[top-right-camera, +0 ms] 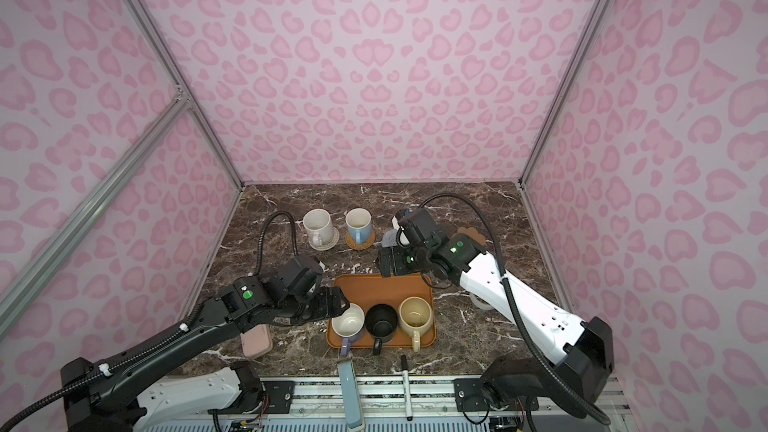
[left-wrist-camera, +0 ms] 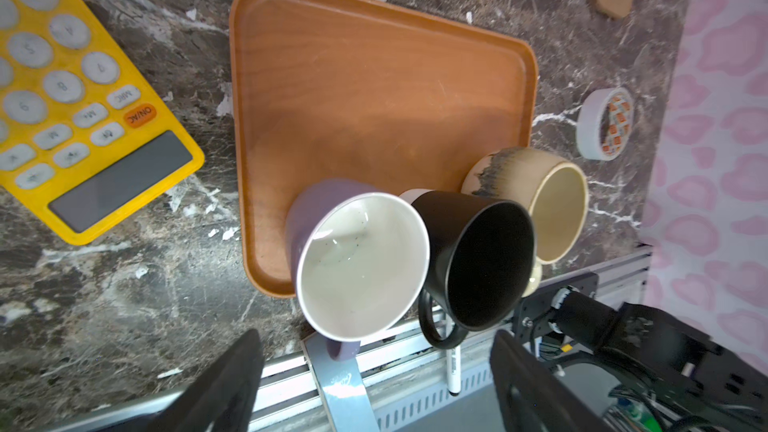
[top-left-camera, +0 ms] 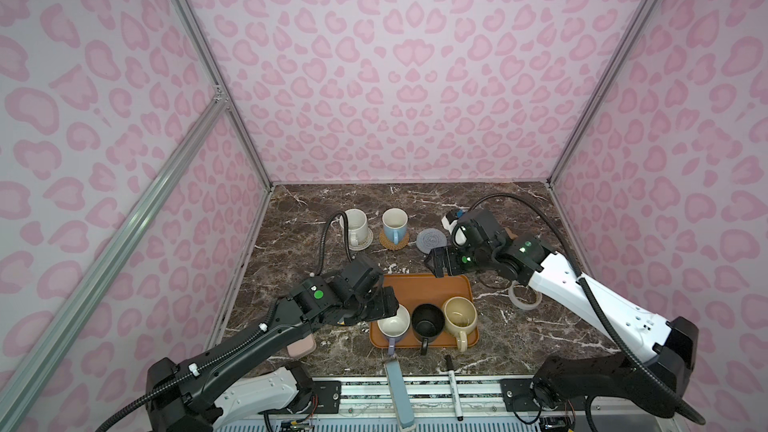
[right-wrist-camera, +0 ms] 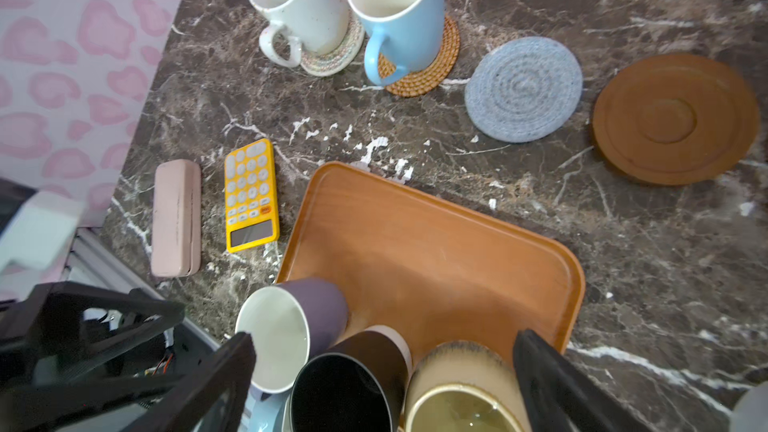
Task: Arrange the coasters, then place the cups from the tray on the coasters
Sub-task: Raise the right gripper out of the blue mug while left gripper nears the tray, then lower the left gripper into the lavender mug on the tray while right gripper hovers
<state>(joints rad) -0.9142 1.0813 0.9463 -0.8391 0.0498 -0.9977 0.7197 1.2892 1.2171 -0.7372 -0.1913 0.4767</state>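
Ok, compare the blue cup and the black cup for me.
The blue cup stands on a rattan coaster at the back; the black cup is on the tray. The blue cup is white inside; the black cup is black inside too. Both are upright, with handles towards the near edge.

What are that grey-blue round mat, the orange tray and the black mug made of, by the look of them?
The grey-blue mat looks like soft cord, perhaps cotton, coiled in a spiral, matte. The tray shows wood grain under a smooth satin surface: wood or a printed laminate, I cannot tell. The black mug seems ceramic, matte-glazed, with a pale bare base.
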